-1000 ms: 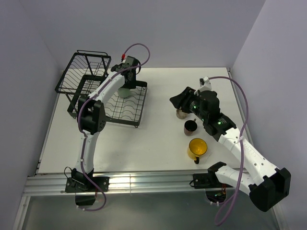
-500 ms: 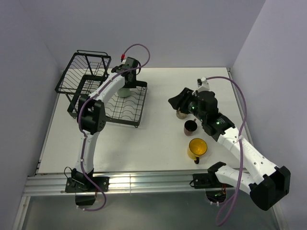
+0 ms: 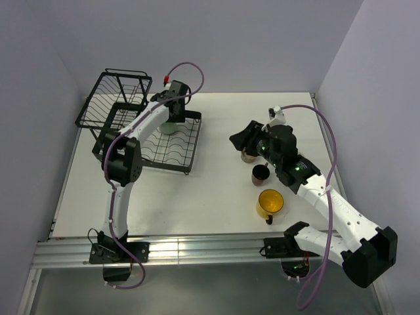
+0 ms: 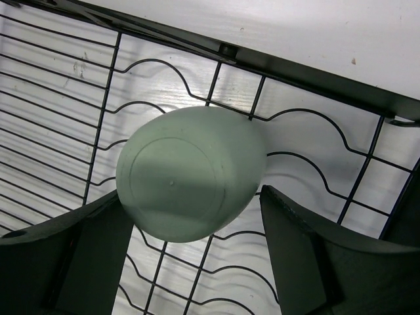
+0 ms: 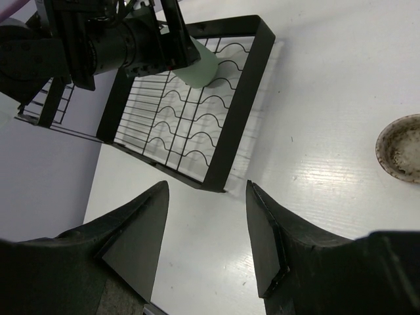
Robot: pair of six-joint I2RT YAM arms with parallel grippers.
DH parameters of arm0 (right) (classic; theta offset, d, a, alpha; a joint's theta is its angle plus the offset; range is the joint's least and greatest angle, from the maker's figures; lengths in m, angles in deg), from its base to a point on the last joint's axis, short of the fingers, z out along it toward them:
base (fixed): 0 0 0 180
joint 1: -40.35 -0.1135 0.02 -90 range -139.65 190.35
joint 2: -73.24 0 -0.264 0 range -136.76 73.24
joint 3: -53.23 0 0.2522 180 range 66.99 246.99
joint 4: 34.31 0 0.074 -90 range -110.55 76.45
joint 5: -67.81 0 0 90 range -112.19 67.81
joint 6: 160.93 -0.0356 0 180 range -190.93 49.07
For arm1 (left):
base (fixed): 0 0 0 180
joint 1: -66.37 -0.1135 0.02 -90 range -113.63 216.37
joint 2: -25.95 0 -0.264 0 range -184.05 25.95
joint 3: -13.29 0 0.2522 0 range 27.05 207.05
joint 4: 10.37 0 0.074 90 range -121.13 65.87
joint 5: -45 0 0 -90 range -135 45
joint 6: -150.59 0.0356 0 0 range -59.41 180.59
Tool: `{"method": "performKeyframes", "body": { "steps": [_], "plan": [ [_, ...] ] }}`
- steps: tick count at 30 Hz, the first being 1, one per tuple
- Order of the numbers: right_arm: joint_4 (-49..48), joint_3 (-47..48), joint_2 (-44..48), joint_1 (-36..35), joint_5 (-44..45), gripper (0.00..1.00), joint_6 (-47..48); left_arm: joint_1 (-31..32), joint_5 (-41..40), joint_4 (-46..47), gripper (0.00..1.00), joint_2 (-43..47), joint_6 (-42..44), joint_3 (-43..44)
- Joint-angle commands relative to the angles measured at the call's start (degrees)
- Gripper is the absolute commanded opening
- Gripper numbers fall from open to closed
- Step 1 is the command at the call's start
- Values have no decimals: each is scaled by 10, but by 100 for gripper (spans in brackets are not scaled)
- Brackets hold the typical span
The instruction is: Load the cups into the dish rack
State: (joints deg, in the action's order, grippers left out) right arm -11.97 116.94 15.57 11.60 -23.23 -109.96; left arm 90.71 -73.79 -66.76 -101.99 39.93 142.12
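The white table (image 3: 197,197) carries a black wire dish rack (image 5: 244,108) at its far left corner. The left tool (image 4: 195,200), spread, flanks a pale green tumbler (image 4: 190,174) that rests base-up at the rack tray's far edge. The right tool (image 5: 207,185) is spread and empty. Toward the table's right edge stand a yellow handled mug (image 3: 270,203), a dark brown mug (image 3: 261,174) and a beige speckled cup (image 5: 399,147).

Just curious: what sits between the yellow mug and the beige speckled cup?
The small dark brown mug, standing upright; the top view shows it.
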Motion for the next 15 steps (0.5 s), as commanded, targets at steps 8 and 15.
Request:
{"method": "performKeyframes", "body": {
  "steps": [8, 15],
  "plan": [
    [-11, 30, 0, -8, 10, 58, 18, 4, -38, 36, 82, 71, -4, -23],
    [-8, 30, 3, -9, 9, 59, 18, 20, -61, 47, 82, 99, -4, -42]
  ]
}}
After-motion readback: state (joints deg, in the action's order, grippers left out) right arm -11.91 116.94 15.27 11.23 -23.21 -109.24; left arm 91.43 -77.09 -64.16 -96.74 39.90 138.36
